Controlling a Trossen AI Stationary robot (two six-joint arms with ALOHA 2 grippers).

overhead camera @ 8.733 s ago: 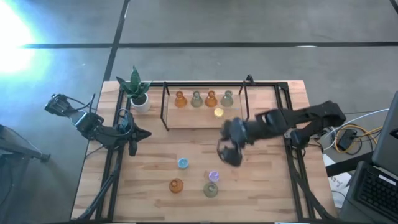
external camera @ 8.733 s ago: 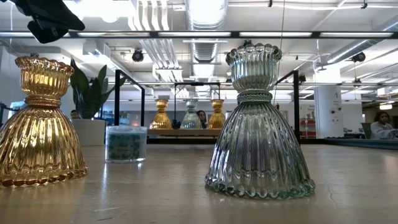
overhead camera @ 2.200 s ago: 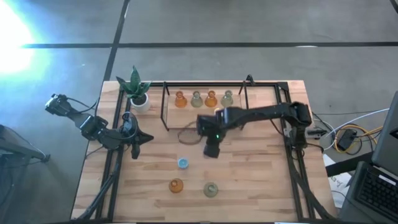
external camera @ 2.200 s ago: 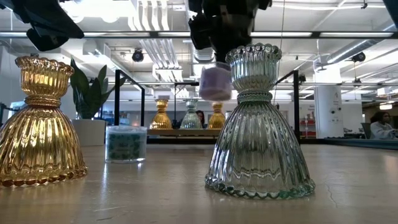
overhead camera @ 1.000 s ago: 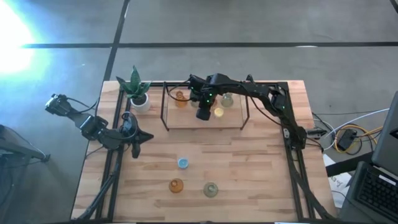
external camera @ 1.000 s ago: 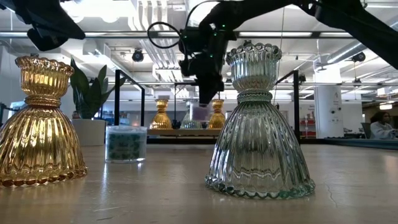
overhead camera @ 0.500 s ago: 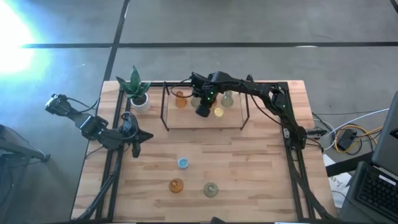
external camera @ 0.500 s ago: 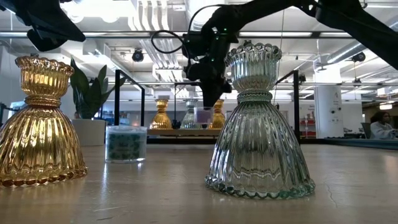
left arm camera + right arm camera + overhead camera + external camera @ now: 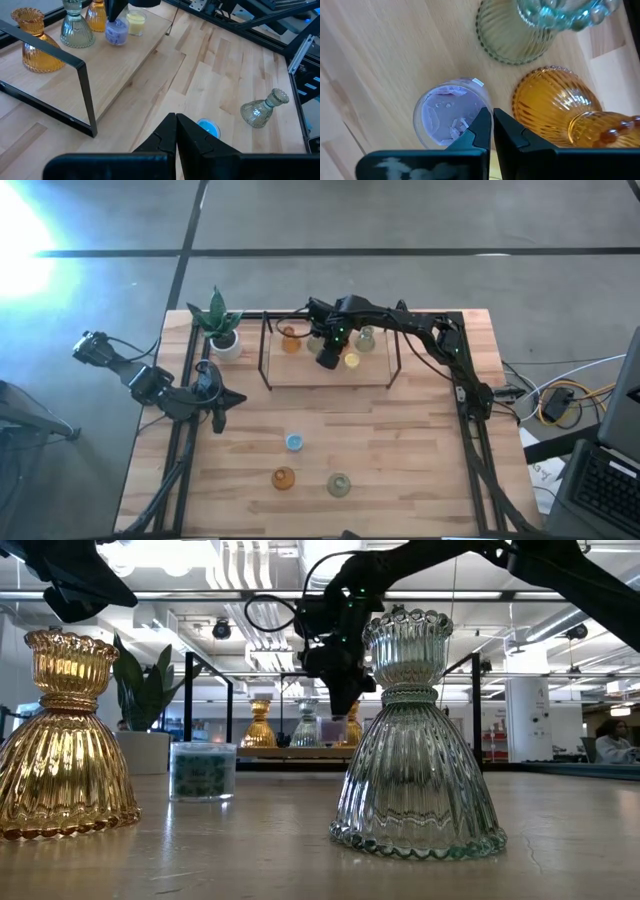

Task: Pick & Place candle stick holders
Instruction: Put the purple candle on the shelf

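Note:
My right gripper (image 9: 326, 356) hangs over the raised wooden shelf (image 9: 300, 372) at the table's far side, shut on a small purple candle stick holder (image 9: 445, 120). Beside it on the shelf stand amber (image 9: 290, 340) and green (image 9: 366, 337) bulbous holders and a yellow one (image 9: 351, 361). On the near tabletop stand a blue holder (image 9: 294, 442), an amber one (image 9: 283, 478) and a green one (image 9: 339, 485). My left gripper (image 9: 176, 131) waits shut near the table's left edge, holding nothing. My right gripper pinches the purple holder's rim (image 9: 481, 107), one finger (image 9: 476, 131) inside the cup and the other outside. The fingers come from above, pointing down. The holder (image 9: 333, 730) stays upright at shelf level; whether its base rests on the board I cannot tell.
A potted green plant (image 9: 218, 322) stands at the far left corner. Black metal posts (image 9: 86, 95) frame the shelf's ends, and dark rails run along both table sides. Bare tabletop lies between the shelf and the three near holders.
My right gripper has shut on the purple holder and carried it from the near tabletop over to the shelf.

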